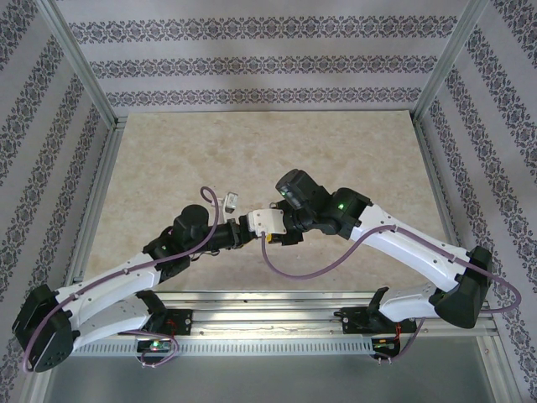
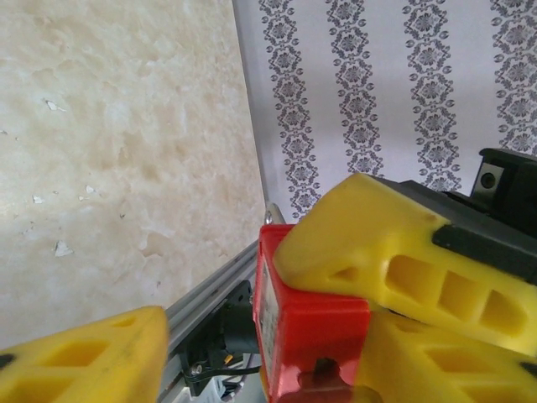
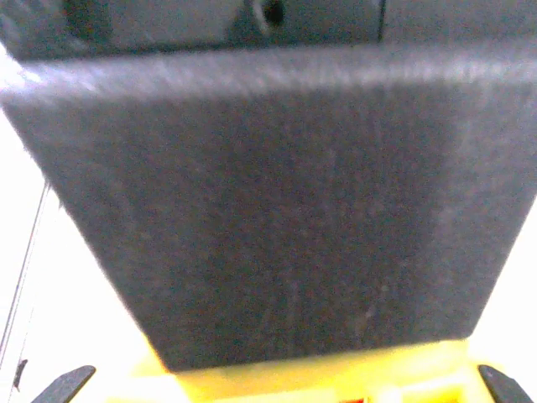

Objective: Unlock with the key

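Both arms meet mid-scene, raised off the bench. The red padlock hangs in the air between them, with the patterned wall behind it.

The right tool has its jaws set narrow and clamped on the padlock. One of its yellow fingers lies flat along the lock's upper side.

The left tool is about half open and holds nothing. Its finger at the lower left of the left wrist view stands well apart from the lock, and the yellow part at lower right touches the lock body.

A dark spot low on the red face may be the keyway; can't tell. Where the key sits, can't tell either, too blocked. In the right wrist view a dark blurred block sits right against the lens.

My read of the step: the left tool is lined up at the lock's keyway end, and the unlock is not yet done.

Risks:
- The left tool's jaws are uneven around the lock. If they close from here, one side lands first and can shove or twist the padlock in the right tool's grip.
- The right tool's hold looks narrow. A turning load at the keyway could spin the lock instead of the key.
- The two tools are crowded together, so finger-on-finger contact is likely and the lock could get knocked loose and drop to the bench.
- The right wrist view is blocked, so there is no check on alignment from that side.
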`<state>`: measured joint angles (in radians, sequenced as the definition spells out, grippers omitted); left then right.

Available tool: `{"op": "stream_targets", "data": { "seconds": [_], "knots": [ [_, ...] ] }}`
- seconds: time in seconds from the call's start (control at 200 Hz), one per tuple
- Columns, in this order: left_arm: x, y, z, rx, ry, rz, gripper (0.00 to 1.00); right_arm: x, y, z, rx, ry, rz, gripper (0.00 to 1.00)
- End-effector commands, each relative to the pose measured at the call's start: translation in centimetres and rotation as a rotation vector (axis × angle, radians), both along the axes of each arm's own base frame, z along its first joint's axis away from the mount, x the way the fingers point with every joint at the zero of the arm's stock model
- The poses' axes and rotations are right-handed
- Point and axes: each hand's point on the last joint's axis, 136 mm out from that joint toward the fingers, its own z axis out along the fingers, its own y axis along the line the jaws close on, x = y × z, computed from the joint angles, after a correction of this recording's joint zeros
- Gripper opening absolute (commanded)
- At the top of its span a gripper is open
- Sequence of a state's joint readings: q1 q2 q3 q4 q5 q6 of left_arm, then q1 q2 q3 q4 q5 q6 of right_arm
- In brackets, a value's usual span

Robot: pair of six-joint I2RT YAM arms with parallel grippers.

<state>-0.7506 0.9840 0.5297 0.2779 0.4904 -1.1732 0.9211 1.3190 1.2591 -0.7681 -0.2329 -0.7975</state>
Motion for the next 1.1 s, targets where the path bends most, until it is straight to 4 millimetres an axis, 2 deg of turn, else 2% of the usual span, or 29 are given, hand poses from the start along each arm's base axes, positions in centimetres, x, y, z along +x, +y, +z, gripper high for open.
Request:
{"op": "stream_targets", "data": {
  "seconds": [0.0,0.125,0.44,0.52,0.585,0.645,0.694,0.854,0.964,1.044,1.099],
  "knots": [
    [0.6,-0.2,1.7,-0.031,-0.066,-0.002,0.53,-1.4,0.4,0.7,0.038,0.042,0.026,0.00],
    [0.7,-0.2,1.5,-0.015,-0.068,-0.002,0.40,-1.6,0.4,0.5,0.036,0.061,0.024,0.00],
    [0.6,0.0,1.3,0.003,-0.076,-0.005,0.23,-1.5,0.8,0.4,0.051,0.135,-0.023,0.00],
    [0.5,0.2,1.2,0.012,-0.083,-0.001,0.18,-1.3,0.8,0.9,0.077,0.182,-0.057,0.12],
    [0.5,0.4,1.0,0.014,-0.088,0.003,0.13,-1.0,0.6,1.2,0.098,0.206,-0.081,0.18],
    [0.6,0.7,0.9,0.017,-0.090,0.012,0.11,-0.7,0.3,1.4,0.116,0.211,-0.101,0.30],
    [0.7,0.9,0.8,0.017,-0.090,0.014,0.10,-0.5,0.0,1.6,0.133,0.220,-0.116,0.43],
    [1.4,2.0,0.4,0.017,-0.102,0.035,0.08,1.0,-1.5,2.3,0.229,0.266,-0.241,0.63],
    [2.0,3.2,0.3,-0.002,-0.110,0.060,0.08,3.9,-3.0,3.2,0.355,0.355,-0.456,0.67],
    [2.5,4.0,0.7,-0.019,-0.132,0.082,0.08,6.3,-4.0,3.4,0.466,0.539,-0.690,0.66],
    [2.8,4.4,1.3,-0.044,-0.153,0.095,0.08,7.2,-4.5,2.9,0.505,0.661,-0.797,0.61]
  ]
}}
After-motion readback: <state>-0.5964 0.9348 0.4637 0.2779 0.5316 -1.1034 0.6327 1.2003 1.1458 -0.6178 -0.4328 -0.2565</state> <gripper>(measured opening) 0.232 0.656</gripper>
